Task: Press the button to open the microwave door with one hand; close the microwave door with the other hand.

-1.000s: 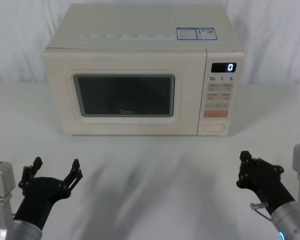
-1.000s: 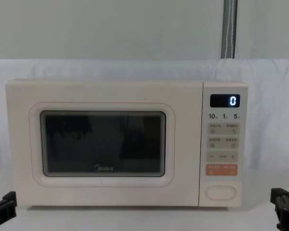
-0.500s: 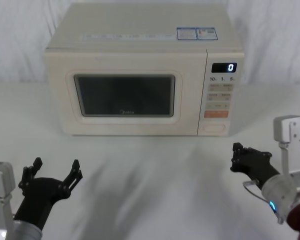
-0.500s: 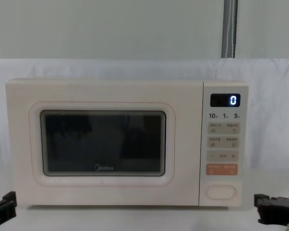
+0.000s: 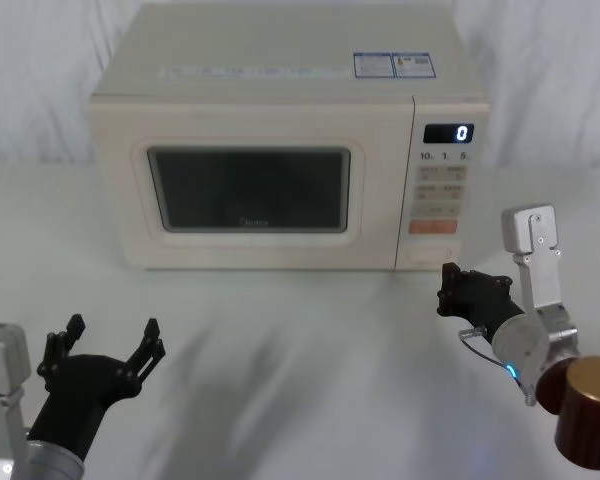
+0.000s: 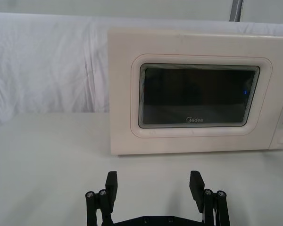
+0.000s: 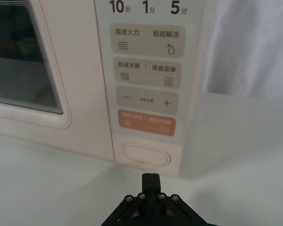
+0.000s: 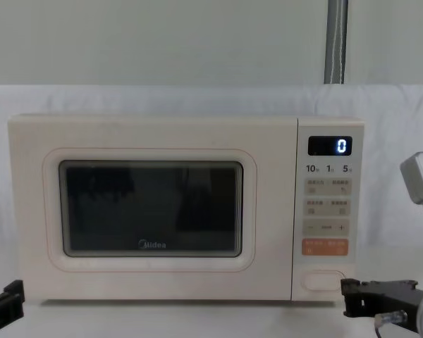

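Right black two-finger claw (image 5: 446,290) has advanced toward the cream pill-shaped button (image 7: 146,155), fingers together, just short. Cream microwave door (image 5: 250,190) shut. Left claw (image 5: 110,345) apart, parked low over the white bench (image 5: 310,350).

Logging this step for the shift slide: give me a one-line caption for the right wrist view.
Right gripper, fingers shut, lined up just short of the oval door-release button below the orange key.

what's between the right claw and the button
Nothing: in the right wrist view only bare white table separates the shut right claw from the button.
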